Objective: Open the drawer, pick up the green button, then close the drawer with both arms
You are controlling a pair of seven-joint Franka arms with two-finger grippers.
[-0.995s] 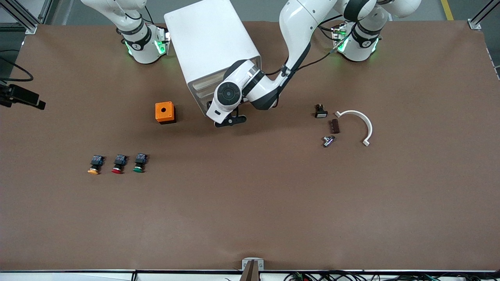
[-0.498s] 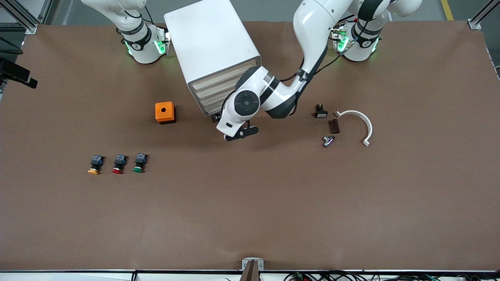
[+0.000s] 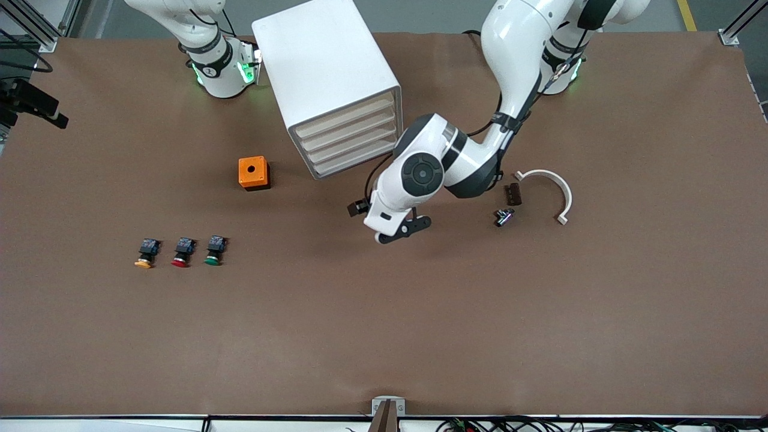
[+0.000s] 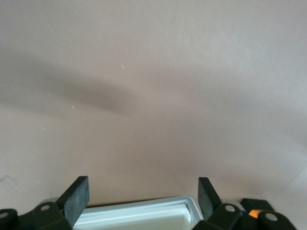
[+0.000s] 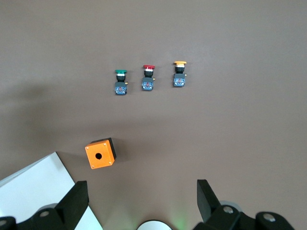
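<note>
Front: left gripper (image 3: 403,230) spread and empty over bare table in front of the drawer cabinet (image 3: 336,90); green button (image 3: 213,250) nearer the camera than the cabinet, toward the right arm's end. Left wrist: fingers (image 4: 76,196) apart, nothing between. Right wrist: right gripper (image 5: 143,201) parted, empty, high above the table, waiting.

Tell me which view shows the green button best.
The right wrist view: the green button sits in open sight, cap and black body clear, beside the red button. The front view also shows it, smaller, at the right arm's end of the table. The left wrist view shows none of it.
</note>
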